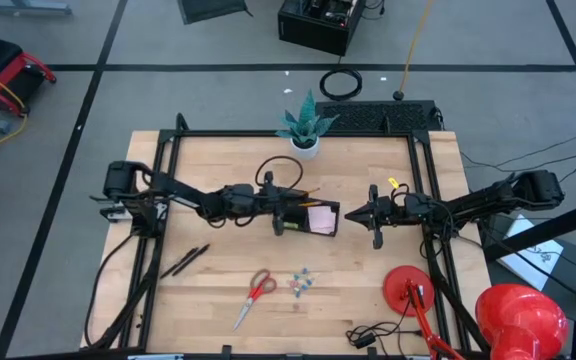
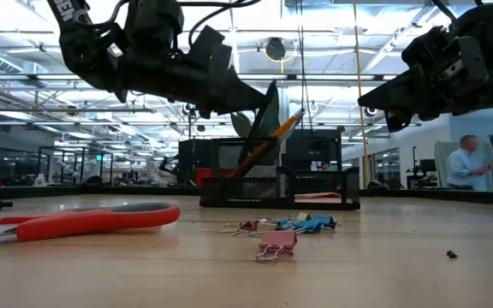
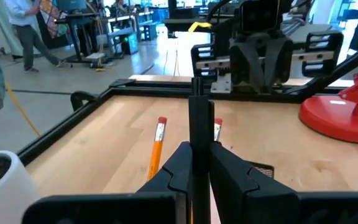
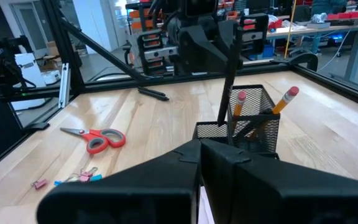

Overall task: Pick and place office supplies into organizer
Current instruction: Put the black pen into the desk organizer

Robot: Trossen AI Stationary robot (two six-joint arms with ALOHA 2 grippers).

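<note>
Left hand: your left hand is pinched shut on a black pen, held upright right over the organizer in the middle of the table.
Right hand: your right hand hangs shut with nothing in it, just right of the organizer.
Risk 1: if you let go while the pen's tip is above the mesh cup's rim, it could tip over the edge and roll off across the table.
Risk 2: the two hands are close together, so a sideways swing from either could knock the organizer.
Risk 3: the pencils already lean across the cup, so the pen may jam against them on the way down.
Organizer contents: two orange pencils stand leaning in the mesh cup, and the pink sticky-note pad looks like it sits in the low tray part, though that bit is hard to see.
Still out: the red-handled scissors and a cluster of small clips lie near the front edge, two more pens to their left.
</note>
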